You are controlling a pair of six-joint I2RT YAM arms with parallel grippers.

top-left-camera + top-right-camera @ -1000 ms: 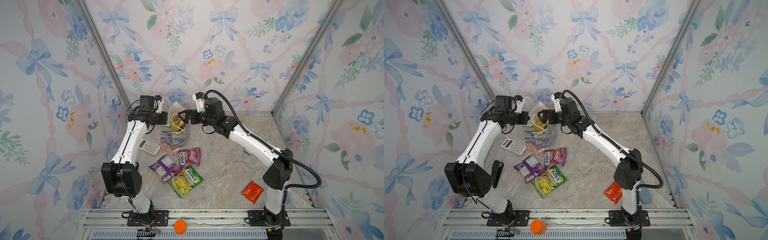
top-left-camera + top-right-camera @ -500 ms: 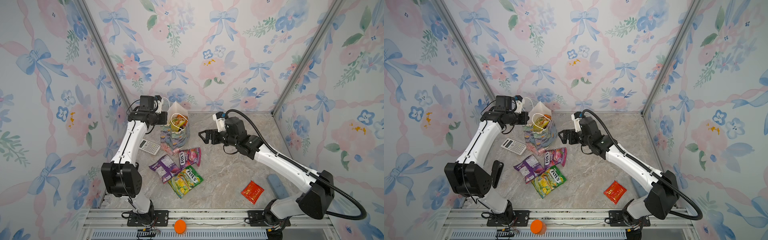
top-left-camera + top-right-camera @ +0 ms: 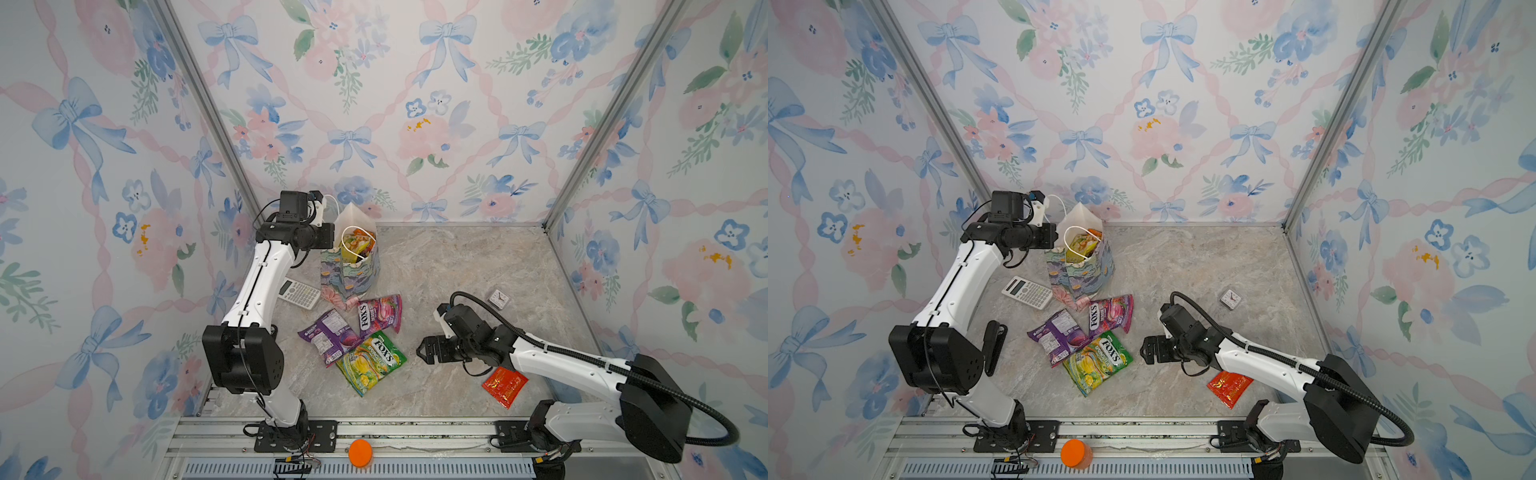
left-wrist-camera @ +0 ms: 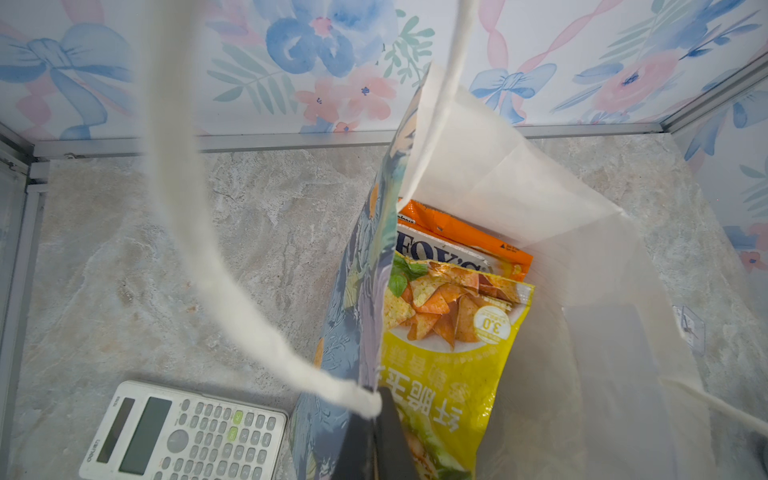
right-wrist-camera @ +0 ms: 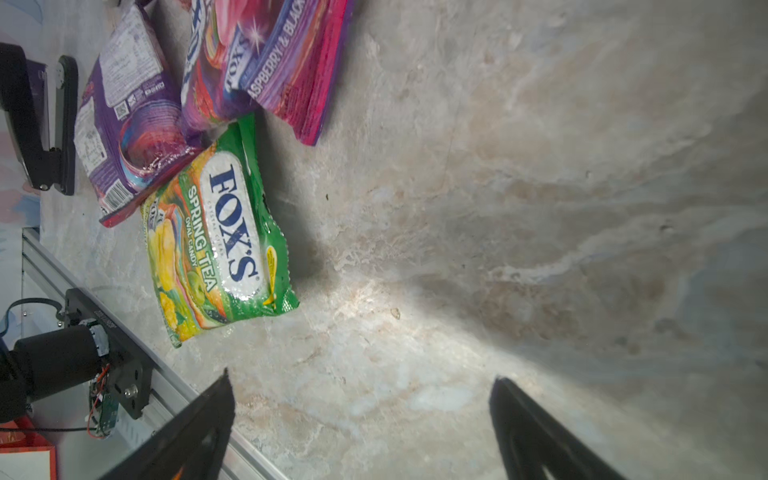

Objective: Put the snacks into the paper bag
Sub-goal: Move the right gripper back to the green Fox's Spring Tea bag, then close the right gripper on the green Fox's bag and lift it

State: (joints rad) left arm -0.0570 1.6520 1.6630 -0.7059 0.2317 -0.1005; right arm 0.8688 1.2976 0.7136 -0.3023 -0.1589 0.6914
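Paper bag: stood upright at eleven o'clock from the middle of the marble floor in both top views, with mouth open and white lining showing. Carried inside, per the left wrist view, a yellow packet in front and an orange packet behind, with a FOX'S label wedged between.

Left gripper: was set at nine o'clock of the paper bag; was clamped tight on the printed side wall at its rim, right at the foot of a white cord handle.

Right gripper: hung low over bare floor with jaws spread wide and nothing between them; sat at three o'clock from the green packet, near but apart.

Loose snacks: lay clustered at six o'clock from the bag. Counted a pink packet nearest the bag, a purple packet at its eight o'clock and the green packet below both, with edges overlapping. Spotted a red sachet at four o'clock from the right gripper, just beside that arm.

Noted a calculator at eight o'clock from the bag and a small clock at one o'clock from the right gripper.
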